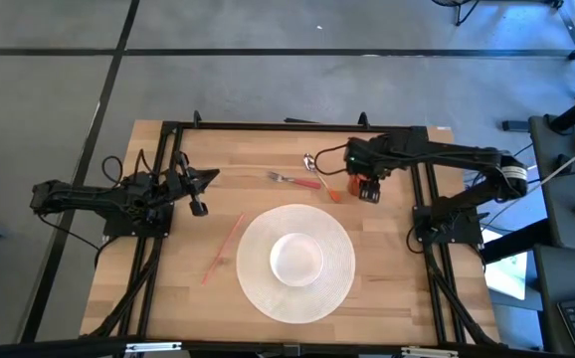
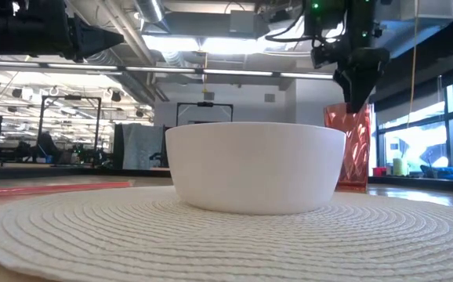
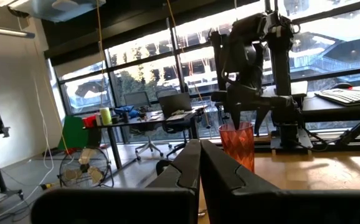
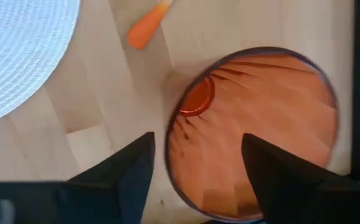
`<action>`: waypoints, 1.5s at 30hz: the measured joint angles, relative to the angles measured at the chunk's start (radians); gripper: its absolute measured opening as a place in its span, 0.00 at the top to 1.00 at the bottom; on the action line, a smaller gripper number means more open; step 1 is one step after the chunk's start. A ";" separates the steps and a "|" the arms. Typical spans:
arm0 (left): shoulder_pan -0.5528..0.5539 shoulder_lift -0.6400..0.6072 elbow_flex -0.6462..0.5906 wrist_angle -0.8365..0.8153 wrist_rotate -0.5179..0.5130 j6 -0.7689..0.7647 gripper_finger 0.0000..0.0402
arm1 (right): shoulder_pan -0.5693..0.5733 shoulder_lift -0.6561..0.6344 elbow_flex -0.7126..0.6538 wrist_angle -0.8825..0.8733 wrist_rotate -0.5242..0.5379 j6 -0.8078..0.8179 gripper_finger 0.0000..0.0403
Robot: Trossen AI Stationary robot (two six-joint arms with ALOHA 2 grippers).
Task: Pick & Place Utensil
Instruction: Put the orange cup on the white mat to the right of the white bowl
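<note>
An orange ribbed cup [image 4: 255, 130] stands upright on the table at the back right; it also shows in the low view [image 2: 352, 149]. My right gripper [image 4: 198, 168] is open just above its rim, one finger over the opening and one outside the rim; it shows in the high view [image 1: 367, 186]. A fork [image 1: 292, 180] with a red handle and a spoon [image 1: 319, 175] with an orange handle lie flat on the wood left of the cup. My left gripper [image 1: 200, 196] is shut and empty at the table's left; its shut fingers show in its wrist view [image 3: 200, 168].
A white bowl [image 1: 296, 257] stands on a round white woven placemat [image 1: 258, 288] at the table's middle front. A thin red stick [image 1: 223, 249] lies left of the mat. Black frame rails [image 1: 427, 199] run along both sides and the back.
</note>
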 joint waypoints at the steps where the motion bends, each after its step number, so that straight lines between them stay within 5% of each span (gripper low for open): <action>1: 0.000 0.000 0.000 0.000 0.000 0.000 0.99 | 0.000 0.005 0.000 0.000 -0.012 -0.001 0.46; 13: 0.000 0.000 0.000 0.000 0.000 0.000 0.99 | 0.000 0.031 0.000 -0.003 -0.034 -0.063 0.97; 21: 0.000 0.000 0.000 0.000 0.000 0.000 0.99 | 0.079 0.031 0.047 -0.077 -0.034 -0.005 0.98; 35: 0.000 0.000 0.000 0.000 0.000 -0.003 0.99 | 0.520 0.038 0.182 -0.079 -0.040 0.242 0.98; 45: 0.000 0.000 0.000 0.000 0.000 -0.003 0.99 | 0.706 0.136 0.182 -0.007 -0.110 0.339 0.98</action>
